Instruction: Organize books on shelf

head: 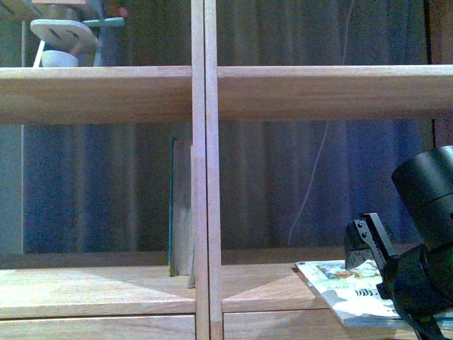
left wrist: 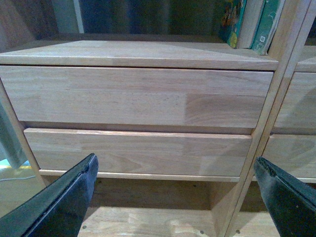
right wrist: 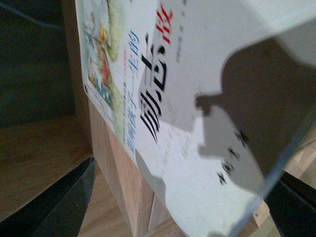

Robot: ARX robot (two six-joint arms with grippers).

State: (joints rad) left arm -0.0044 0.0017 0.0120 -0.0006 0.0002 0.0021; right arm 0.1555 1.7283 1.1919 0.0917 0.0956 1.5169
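We judged the task abt half done. The teal book (head: 172, 205) stood upright in the left compartment of the shelf (head: 106, 92), close to the divider (head: 205, 177). A paler block (head: 185, 212) was between them, maybe a 2nd book or only its own pages; we could not separate them.

The paperback (head: 340, 292) was not yet placed. It lay flat on the bottom board of the right compartment, cover up, with one corner over the front edge. What was left, in our opinion, was to lift it, turn it upright and stand it w/ the others.

The right gripper (head: 367, 248) hung just over the near part of the paperback. In the right wrist view its jaws were spread wide w/ the cover between them. One finger (right wrist: 69, 202) was clearly apart from the book's edge, so we read it as not clamped. The left gripper (left wrist: 175, 165) was low, facing the drawers (left wrist: 138, 96), jaws also wide apart and holding nothing.

Hard to see: the other right finger was partly behind the cover, so we could not tell contact there. In the front view the arm covered the paperback's right end. The title chars were blurred. Pale items (head: 60, 35) on the upper left board were cut off at the top, so we could not name them.
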